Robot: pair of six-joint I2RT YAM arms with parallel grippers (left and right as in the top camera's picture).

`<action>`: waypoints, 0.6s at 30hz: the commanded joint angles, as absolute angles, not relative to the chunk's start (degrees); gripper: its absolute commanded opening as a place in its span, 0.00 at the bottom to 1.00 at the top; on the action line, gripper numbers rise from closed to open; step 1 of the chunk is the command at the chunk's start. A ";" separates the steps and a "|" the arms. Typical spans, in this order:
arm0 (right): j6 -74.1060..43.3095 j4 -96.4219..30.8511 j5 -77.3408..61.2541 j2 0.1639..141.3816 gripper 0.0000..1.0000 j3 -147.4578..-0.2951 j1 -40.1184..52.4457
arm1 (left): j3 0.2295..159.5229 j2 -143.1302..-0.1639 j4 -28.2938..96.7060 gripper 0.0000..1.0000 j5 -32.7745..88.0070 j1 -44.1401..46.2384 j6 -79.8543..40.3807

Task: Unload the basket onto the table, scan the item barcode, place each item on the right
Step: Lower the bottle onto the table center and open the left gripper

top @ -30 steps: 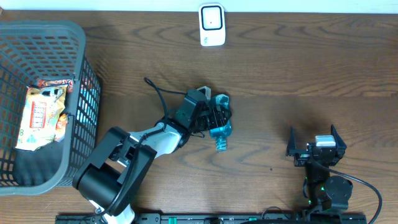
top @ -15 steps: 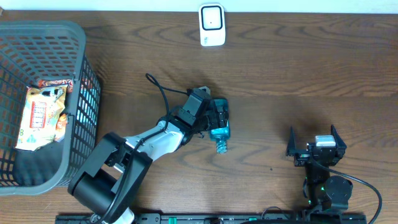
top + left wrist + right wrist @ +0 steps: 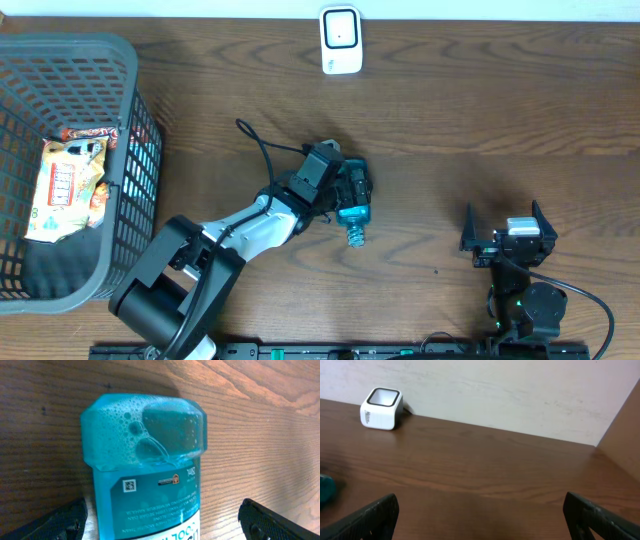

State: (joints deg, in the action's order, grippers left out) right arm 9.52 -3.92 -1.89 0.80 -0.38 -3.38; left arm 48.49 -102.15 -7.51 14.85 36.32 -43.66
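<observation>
the blue bottle [image 3: 150, 465] lies on its side near the middle of the wooden table [image 3: 500, 120], neck toward the robot. a grey mesh basket [image 3: 125, 75] stands at the left edge. the left gripper [image 3: 167, 522] straddles the bottle, jaws spread, its fingers [image 3: 60, 522] clear of the sides. the right gripper [image 3: 507, 232] sits well apart, jaws wide. a snack packet [image 3: 65, 185] lies in the basket. a white scanner [image 3: 340, 40] stands at the far edge.

Left gripper [image 3: 351, 192] wide apart, arm outstretched; right gripper [image 3: 506, 225] likewise wide apart
</observation>
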 commanded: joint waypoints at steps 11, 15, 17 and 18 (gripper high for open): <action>9.93 -4.14 -1.83 0.75 0.99 -0.32 -2.85 | 46.11 -104.62 -2.17 0.98 12.78 36.71 -37.04; 9.93 -4.12 -1.85 0.75 0.99 -0.32 -2.85 | 46.11 -102.21 -2.17 0.98 12.75 36.10 -36.27; 9.93 -4.12 -1.85 0.75 0.99 -0.32 -2.85 | 46.11 -99.85 -2.09 0.98 12.62 35.81 -33.06; 9.93 -4.12 -1.85 0.75 0.99 -0.32 -2.85 | 46.11 -98.19 -1.65 0.98 11.99 35.75 -30.96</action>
